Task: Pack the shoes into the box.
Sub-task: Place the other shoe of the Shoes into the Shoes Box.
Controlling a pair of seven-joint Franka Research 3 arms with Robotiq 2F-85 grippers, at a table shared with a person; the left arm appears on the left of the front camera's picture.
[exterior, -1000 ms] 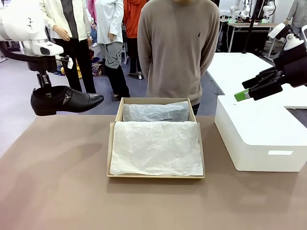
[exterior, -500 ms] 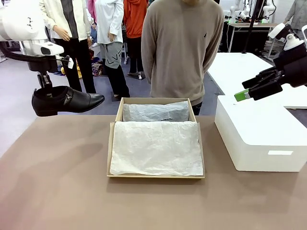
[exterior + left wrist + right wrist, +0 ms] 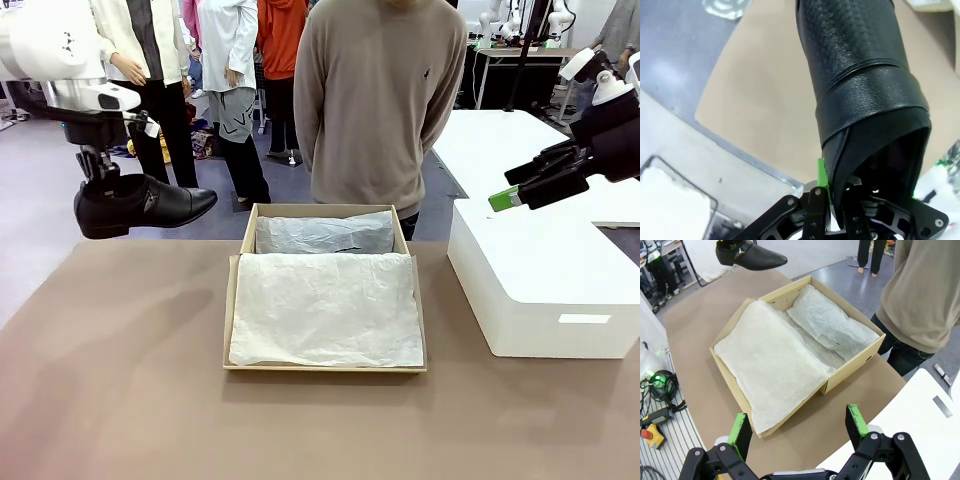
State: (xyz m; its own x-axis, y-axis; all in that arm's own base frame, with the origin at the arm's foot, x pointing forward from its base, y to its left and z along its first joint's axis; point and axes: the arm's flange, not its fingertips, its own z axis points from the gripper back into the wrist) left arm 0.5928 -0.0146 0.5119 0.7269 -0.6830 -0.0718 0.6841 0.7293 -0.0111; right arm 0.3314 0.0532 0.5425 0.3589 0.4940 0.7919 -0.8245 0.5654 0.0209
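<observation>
Just beneath the left gripper [image 3: 98, 172] hangs one black shoe [image 3: 145, 205]. Its heel-end rim is pinched between the nearly closed fingers, with one green pad [image 3: 823, 175] pressed against the outside of the leather. The toe points away from that gripper toward the box [image 3: 322, 212]. Shoe and gripper hover clear of the table [image 3: 120, 380]. The box sits lower and well off to that gripper's right, open and lined with white tissue paper [image 3: 325, 310]. The right gripper [image 3: 503, 188] hangs near a white block [image 3: 540, 290], fingers spread wide with nothing between them, the box below and ahead of it
</observation>
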